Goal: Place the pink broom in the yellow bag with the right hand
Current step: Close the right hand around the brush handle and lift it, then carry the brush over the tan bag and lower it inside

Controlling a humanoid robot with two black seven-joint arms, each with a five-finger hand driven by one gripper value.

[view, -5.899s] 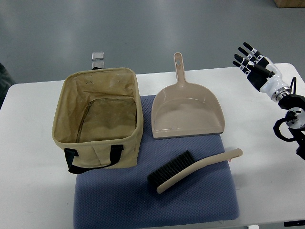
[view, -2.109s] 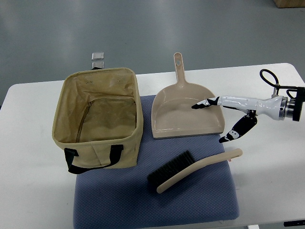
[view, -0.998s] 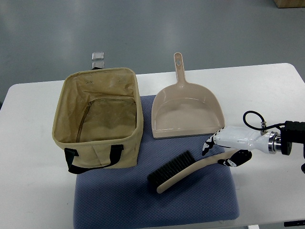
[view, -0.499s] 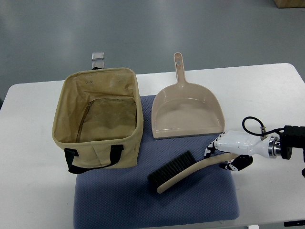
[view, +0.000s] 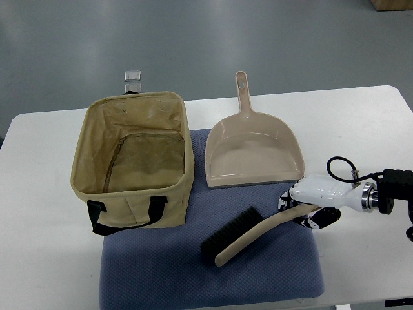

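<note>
1 arm shows, reaching in from the right edge; its robot hand [view: 308,205] is clenched around the handle end of the pink broom [view: 255,228]. That broom lies on the blue mat [view: 161,271], dark bristles pointing left, just below the dustpan [view: 253,153]. To the left the yellow bag [view: 133,159] stands open on the blue mat, well apart from the broom.

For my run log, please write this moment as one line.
right hand: closed on broom handle end | broom: lying on blue mat, brush end toward bag | yellow bag: open, empty | dustpan: untouched | left hand: out of view
</note>
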